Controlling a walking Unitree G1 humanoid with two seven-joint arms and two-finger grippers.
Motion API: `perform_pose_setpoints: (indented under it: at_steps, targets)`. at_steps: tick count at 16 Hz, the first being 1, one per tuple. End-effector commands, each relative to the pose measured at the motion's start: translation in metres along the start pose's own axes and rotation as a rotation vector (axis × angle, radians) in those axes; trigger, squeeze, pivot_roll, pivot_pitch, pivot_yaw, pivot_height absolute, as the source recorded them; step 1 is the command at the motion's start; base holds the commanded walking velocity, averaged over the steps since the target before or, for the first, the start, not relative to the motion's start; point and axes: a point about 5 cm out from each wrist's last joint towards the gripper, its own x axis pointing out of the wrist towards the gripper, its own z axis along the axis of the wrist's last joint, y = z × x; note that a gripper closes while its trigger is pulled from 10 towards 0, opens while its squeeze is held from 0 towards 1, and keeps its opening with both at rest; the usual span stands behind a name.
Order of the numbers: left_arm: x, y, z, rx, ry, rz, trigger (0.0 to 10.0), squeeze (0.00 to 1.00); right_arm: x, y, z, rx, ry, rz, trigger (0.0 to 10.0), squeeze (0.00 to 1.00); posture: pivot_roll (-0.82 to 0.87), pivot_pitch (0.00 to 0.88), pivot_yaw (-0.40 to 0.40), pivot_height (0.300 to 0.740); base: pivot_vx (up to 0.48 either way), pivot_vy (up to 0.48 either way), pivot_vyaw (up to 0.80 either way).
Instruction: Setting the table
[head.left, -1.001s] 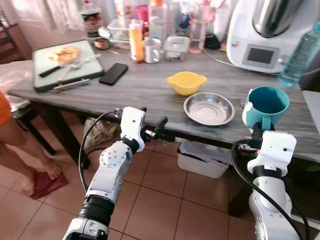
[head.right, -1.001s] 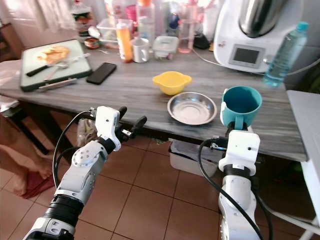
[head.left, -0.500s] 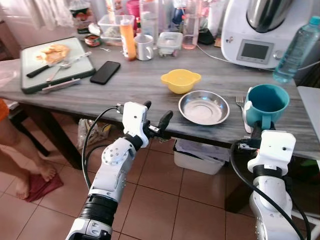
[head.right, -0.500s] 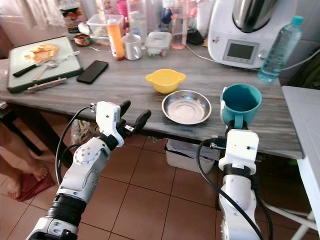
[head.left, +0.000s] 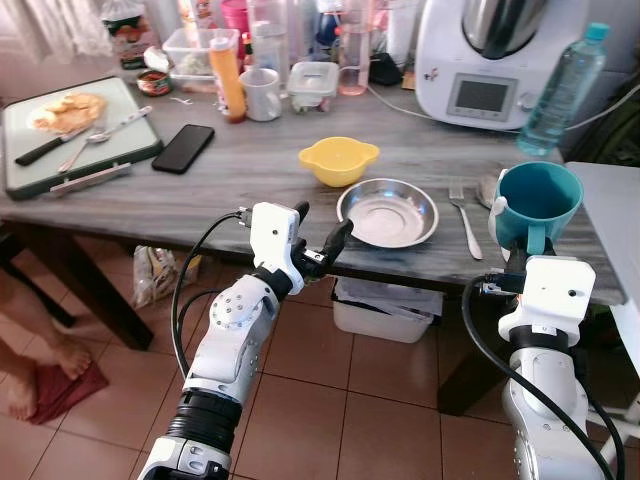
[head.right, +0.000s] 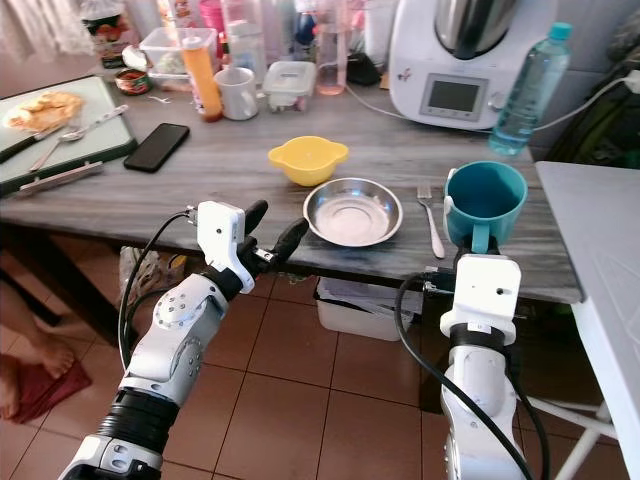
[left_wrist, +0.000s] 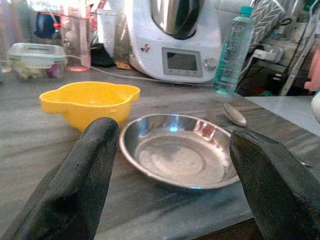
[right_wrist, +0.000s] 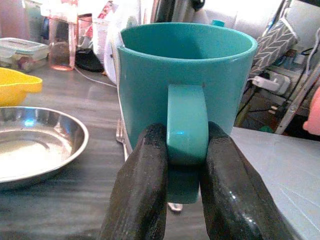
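Kitchen w/ terracotta tile floor, long grey wood table (head.left: 250, 180) across the view, back edge crowded w/ jars, a sauce bottle, a white mug, containers. Far left: green cutting board (head.left: 75, 130) w/ food, knife and spoon on it; a person's bare foot (head.left: 35, 375) on the floor below, by a red cloth. Next along, a black phone (head.left: 182, 148) lying flat. Left gripper (head.left: 322, 243) hangs just off the near table edge, fingers spread wide, holding nothing; wrist view looks straight at the steel plate (left_wrist: 181, 150) between them. Yellow bowl (head.left: 339, 161) sits just behind the plate, nearly touching. Right of the plate, a fork (head.left: 465, 222) and a spoon (head.left: 487, 188) lie on the wood, in front of the white food processor (head.left: 490, 60) and a plastic water bottle (head.left: 557, 90). Right gripper (right_wrist: 182, 165) pinches the handle of the teal mug (head.left: 536, 205), upright, held over the table's right end, above the surface as far as I can tell. Since a sec ago the whole scene slid left: the robot shifted right/closer, fork and spoon came into view, left gripper moved across at about the same height, still higher than the plate. Mug grip unchanged. Likely means mug placement beside the plate/fork comes next; table setting partway done.
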Motion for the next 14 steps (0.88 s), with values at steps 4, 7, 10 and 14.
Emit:
perform_pose_setpoints:
  at_steps: [4, 7, 10, 14]
  targets:
    - [0.0013, -0.0048, 0.0142, 0.019, -0.051, -0.048, 10.0, 0.00, 0.0002, -0.0017, 0.0147, -0.009, -0.058, -0.011, 10.0, 0.00, 0.04, 0.073, 0.015, 0.740, 0.000, 0.000, -0.80]
    - [0.0001, -0.0050, 0.0156, 0.015, -0.050, -0.049, 10.0, 0.00, -0.0001, -0.0012, 0.0151, -0.009, -0.058, -0.010, 10.0, 0.00, 0.04, 0.075, 0.015, 0.740, 0.000, 0.000, -0.80]
    - [0.0003, -0.0052, 0.0173, 0.017, -0.055, -0.049, 10.0, 0.00, 0.0002, -0.0020, 0.0162, -0.011, -0.061, -0.011, 10.0, 0.00, 0.04, 0.077, 0.014, 0.740, 0.000, 0.000, -0.80]
    - [-0.0033, -0.0049, 0.0164, 0.023, -0.047, -0.046, 10.0, 0.00, -0.0027, -0.0036, 0.0156, -0.013, -0.057, -0.011, 10.0, 0.00, 0.04, 0.076, 0.012, 0.740, 0.000, 0.000, -0.44]
